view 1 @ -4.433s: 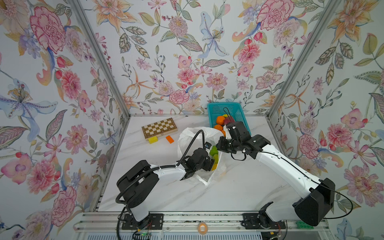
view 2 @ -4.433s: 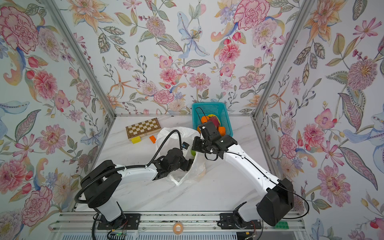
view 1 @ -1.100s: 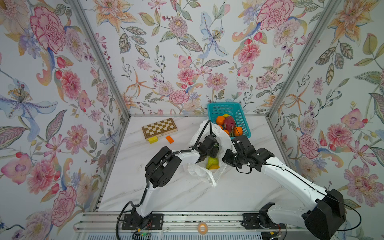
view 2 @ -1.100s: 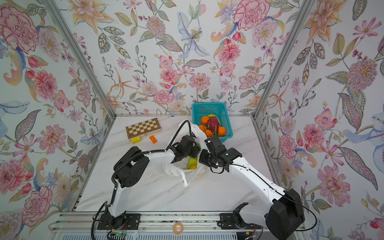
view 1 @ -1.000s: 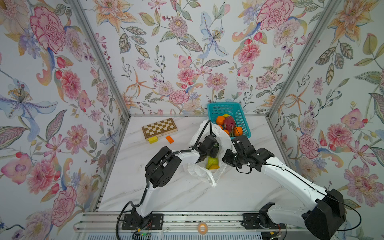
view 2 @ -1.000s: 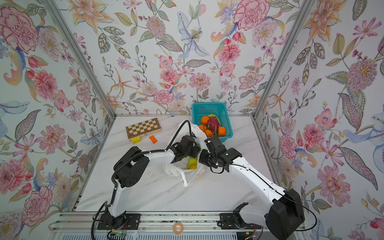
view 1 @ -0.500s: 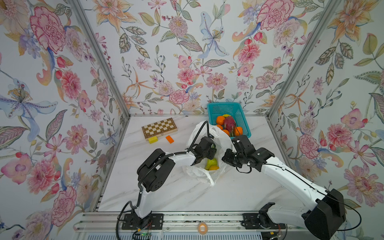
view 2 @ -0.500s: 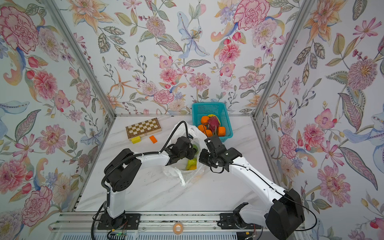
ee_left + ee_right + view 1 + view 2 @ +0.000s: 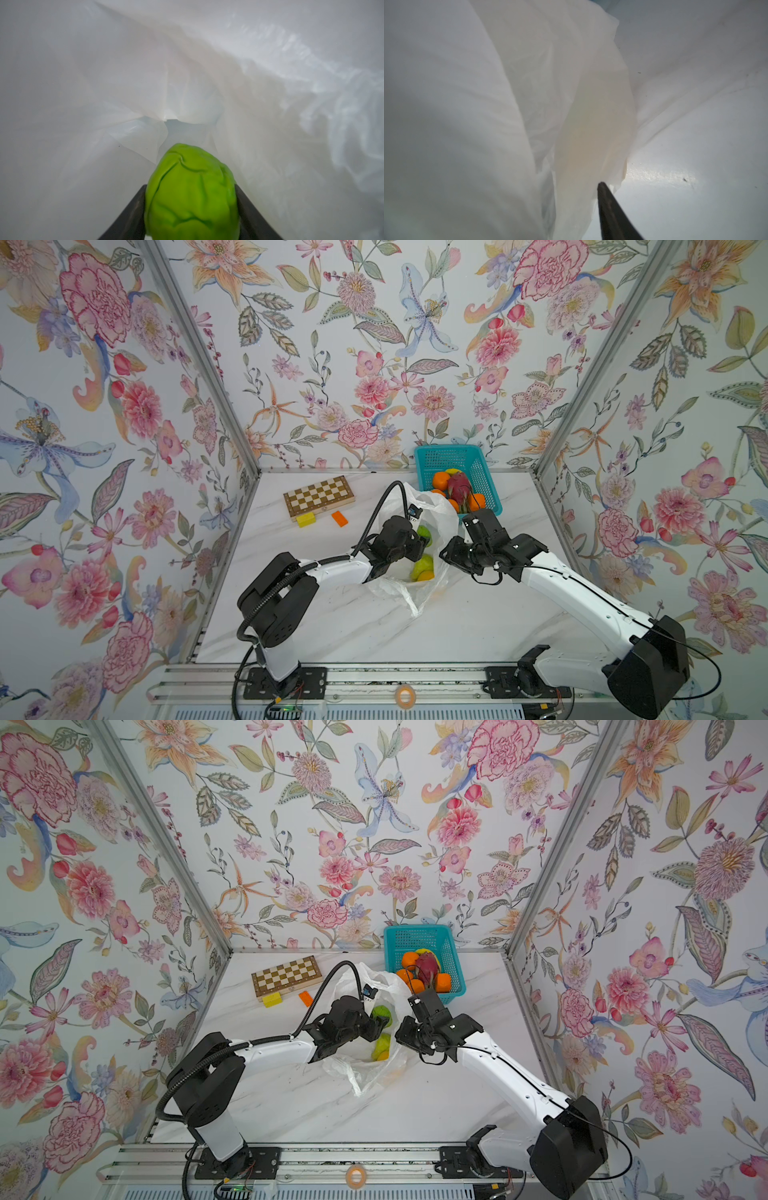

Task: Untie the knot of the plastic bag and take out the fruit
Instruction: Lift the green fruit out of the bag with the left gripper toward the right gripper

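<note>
left gripper (image 9: 189,186): both fingers (image 9: 133,218) run off the lower edge of the left wrist view; in both top views the tips are covered by the arm's own wrist.
green fruit (image 9: 192,193): clamped between those fingers, its lower part cut by the same edge.
right gripper (image 9: 445,552): tips lost against the plastic bag (image 9: 440,514) in both top views; the right wrist view shows one finger (image 9: 610,212) only, the rest behind blurred plastic, so the jaw gap cannot be read.
fruit in the bag (image 9: 423,568): partly under the left arm and folds; the orange-yellow piece lowest down is perhaps an orange, too small to tell.
teal basket (image 9: 446,456): near corner covered by bag and right wrist.
yellow fruit (image 9: 453,471): mostly hidden behind the fruit piled in front.
</note>
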Robot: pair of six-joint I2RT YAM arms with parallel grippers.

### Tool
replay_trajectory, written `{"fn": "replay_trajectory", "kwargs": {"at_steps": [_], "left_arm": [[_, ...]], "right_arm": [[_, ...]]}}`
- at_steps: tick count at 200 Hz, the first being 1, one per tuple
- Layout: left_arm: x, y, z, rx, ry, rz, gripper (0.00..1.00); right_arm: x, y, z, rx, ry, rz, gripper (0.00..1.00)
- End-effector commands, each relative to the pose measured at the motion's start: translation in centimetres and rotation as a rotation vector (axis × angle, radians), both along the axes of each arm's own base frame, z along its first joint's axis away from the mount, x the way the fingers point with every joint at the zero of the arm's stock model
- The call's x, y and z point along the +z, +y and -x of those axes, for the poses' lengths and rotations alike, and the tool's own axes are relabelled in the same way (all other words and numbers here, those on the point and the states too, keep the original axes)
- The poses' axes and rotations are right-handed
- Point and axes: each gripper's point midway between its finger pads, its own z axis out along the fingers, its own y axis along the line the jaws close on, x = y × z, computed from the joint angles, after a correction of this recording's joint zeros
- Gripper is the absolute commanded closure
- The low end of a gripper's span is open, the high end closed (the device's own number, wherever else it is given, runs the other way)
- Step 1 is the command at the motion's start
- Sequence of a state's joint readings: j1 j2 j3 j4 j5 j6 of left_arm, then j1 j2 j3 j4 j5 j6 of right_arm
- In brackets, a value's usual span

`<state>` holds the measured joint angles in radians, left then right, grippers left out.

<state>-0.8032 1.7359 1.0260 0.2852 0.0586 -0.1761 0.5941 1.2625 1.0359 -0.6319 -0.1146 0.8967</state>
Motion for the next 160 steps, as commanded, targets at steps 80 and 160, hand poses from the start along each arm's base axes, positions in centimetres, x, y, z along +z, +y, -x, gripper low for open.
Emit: {"fn": "replay_trajectory", "kwargs": {"at_steps": [80,160], "left_arm": [[12.2,1.4,3.4,-0.141,-0.293,0.152,0.79],[20.7,1.6,6.9,-0.302,-0.572,0.229,0.79]], "right_arm": [[13.6,-2.6,-3.6,-0.058,-0.346,-0.174,0.01],[21.0,-0.2,-3.5,0.106,-0.493,-0.397,0.01]]}}
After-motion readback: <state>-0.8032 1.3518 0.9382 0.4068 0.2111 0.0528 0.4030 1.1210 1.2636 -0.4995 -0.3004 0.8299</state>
